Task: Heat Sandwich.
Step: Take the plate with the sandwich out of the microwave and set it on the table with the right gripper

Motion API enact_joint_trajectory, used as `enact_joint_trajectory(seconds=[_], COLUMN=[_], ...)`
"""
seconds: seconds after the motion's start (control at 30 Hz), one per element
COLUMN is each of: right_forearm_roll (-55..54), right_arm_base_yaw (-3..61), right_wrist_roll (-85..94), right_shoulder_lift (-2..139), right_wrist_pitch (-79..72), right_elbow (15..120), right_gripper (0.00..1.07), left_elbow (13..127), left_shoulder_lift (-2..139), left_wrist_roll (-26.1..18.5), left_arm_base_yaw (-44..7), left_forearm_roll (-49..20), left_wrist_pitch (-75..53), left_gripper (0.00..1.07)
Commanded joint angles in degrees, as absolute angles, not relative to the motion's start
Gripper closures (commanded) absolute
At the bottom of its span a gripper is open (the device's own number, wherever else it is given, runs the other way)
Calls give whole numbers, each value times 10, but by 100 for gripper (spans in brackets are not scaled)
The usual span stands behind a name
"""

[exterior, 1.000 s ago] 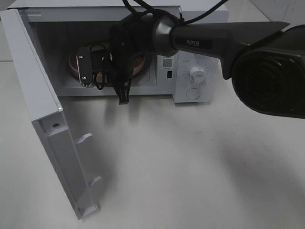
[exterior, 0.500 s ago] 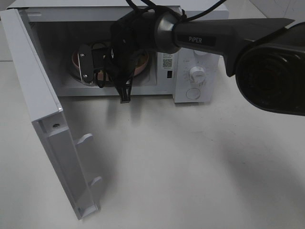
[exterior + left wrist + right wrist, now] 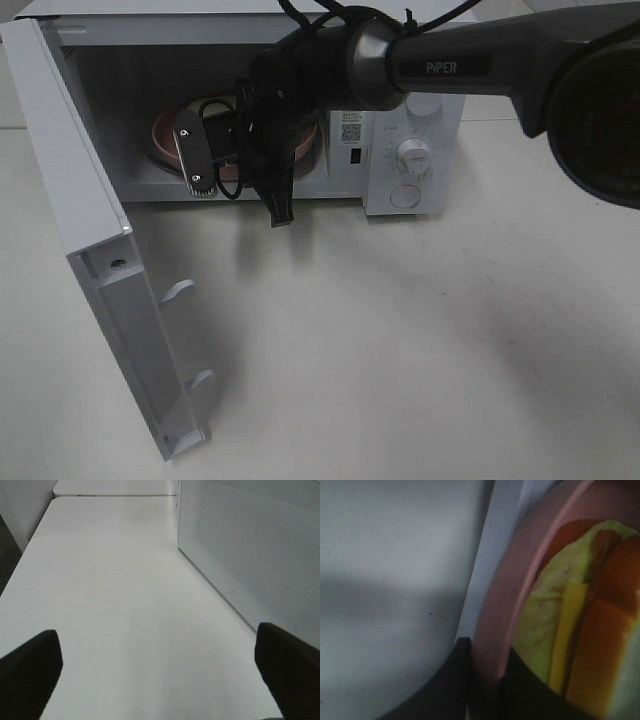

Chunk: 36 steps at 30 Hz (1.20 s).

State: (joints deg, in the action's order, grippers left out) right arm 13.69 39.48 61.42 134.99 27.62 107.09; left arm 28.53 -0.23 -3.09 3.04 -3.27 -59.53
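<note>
Overhead, a pale, bare table (image 3: 400, 350) fills the view, with a white microwave (image 3: 410, 150) along its 12 o'clock edge and its door (image 3: 90, 230) swung wide toward 9 o'clock. The table carries only soft shadows; in the left wrist view it runs long and white beside the door's perforated panel, another white surface butted against its far end, a strip of dark floor along one side.

The right gripper (image 3: 485, 680) reaches into the cavity from 2 o'clock. Its jaws are clenched on the rim of the pink plate (image 3: 495, 620), one finger on each side of the rim. The sandwich (image 3: 580, 630) lies on that plate inside the oven – yellow and orange filling show close up.

The left gripper (image 3: 160, 665) hangs over bare table, fingers spread wide, grasping nothing.

Against a second ago, the right arm and plate sit slightly nearer the oven's mouth – shifted toward 4 o'clock.
</note>
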Motion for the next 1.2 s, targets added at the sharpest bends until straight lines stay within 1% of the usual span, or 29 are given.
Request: enact_joint_trajectory(seconds=[0.03,0.13,0.27,0.4,0.63,1.2], right_forearm_roll=[129,129,129,130,135,163], right_arm_base_yaw=[392,392,392,392,392,394], right_wrist_roll=[625,631,645,645,645,645], right_shoulder_lift=[1324,1312,1275,1254,1226,1130], right_wrist_pitch=[248,224,159,129,112,64], right_elbow=[1035,1014,947,915,879,737], right_gripper=[107,107,107,107,107,107], left_elbow=[283,283,283,283,283,283], left_shoulder_lift=[-14,-14,-14,-14,-14,-14], left_wrist_roll=[-28,-28,-28,-28,-28,-28], left_arm_base_yaw=[31,31,31,31,31,31], left_forearm_roll=[-30,-30,-30,-30,-30,-30], left_wrist_pitch=[-590,-590,-590,-590,-590,-590], left_gripper=[6,6,6,6,6,6])
